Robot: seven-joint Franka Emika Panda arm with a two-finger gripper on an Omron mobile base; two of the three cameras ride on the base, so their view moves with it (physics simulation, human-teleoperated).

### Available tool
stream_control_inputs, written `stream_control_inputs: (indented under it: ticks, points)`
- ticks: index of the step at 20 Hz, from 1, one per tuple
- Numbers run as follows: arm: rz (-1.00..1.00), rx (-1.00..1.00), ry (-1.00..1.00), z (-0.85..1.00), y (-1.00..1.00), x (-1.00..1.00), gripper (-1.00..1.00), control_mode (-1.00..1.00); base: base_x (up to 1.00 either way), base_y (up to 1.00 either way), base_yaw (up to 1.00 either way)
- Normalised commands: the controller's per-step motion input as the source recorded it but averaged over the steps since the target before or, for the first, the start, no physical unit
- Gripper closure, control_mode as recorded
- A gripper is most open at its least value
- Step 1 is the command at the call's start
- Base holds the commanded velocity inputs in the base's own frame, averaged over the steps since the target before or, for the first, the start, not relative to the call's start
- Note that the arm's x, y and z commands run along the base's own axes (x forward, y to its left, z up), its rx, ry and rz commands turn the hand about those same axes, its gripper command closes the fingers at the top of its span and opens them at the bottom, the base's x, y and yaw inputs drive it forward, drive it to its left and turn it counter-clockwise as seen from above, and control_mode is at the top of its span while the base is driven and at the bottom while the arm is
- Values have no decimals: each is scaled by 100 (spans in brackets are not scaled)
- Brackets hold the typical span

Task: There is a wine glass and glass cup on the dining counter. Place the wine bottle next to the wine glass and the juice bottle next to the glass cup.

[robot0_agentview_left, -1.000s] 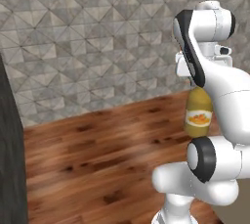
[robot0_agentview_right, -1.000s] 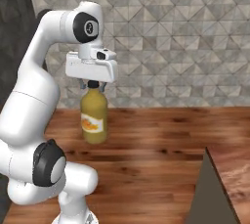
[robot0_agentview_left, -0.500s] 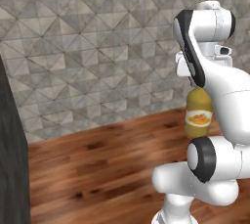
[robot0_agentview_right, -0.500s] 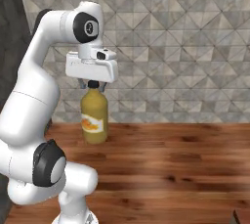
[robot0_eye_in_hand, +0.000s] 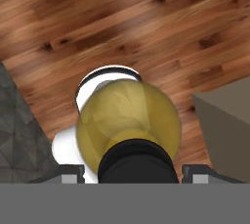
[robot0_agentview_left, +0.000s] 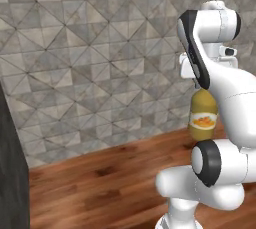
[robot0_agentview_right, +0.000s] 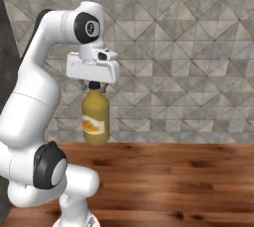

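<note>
The juice bottle (robot0_agentview_left: 202, 117) hangs in plain view, its cap clamped by the end effector (robot0_agentview_right: 94, 86)

The left base view looks forward from behind the arm, which rises at its 4 o'clock, toward a grey stone-tiled wall (robot0_agentview_left: 100, 63) above a wood-plank floor (robot0_agentview_left: 95, 188). The right base view faces the same wall (robot0_agentview_right: 188, 57) and floor (robot0_agentview_right: 183, 176) from the other side, with the arm rising at 8 o'clock, and both catch the juice bottle (robot0_agentview_left: 202, 115) (robot0_agentview_right: 95, 118) hanging in mid-air at middle distance. The hand view looks straight down from very close along the bottle (robot0_eye_in_hand: 128, 118), whose dark cap sits at 6 o'clock, onto the floor (robot0_eye_in_hand: 117, 17) far below.
</note>
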Motion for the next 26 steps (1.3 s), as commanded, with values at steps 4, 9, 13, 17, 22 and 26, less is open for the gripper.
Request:
stream_control_inputs:
  ticks: [4,9,13,17,22,26]
  points:
    - [0,0,0,0,0,0,100,100,93,-23,0]
    - [0,0,0,0,0,0,100,100,86,-23,-3]
    - [0,0,0,0,0,0,100,100,75,-23,-12]
    - [0,0,0,0,0,0,100,100,68,-24,-17]
    - [0,0,0,0,0,0,100,100,34,-34,-36]
    - [0,0,0,0,0,0,100,100,0,-32,-72]
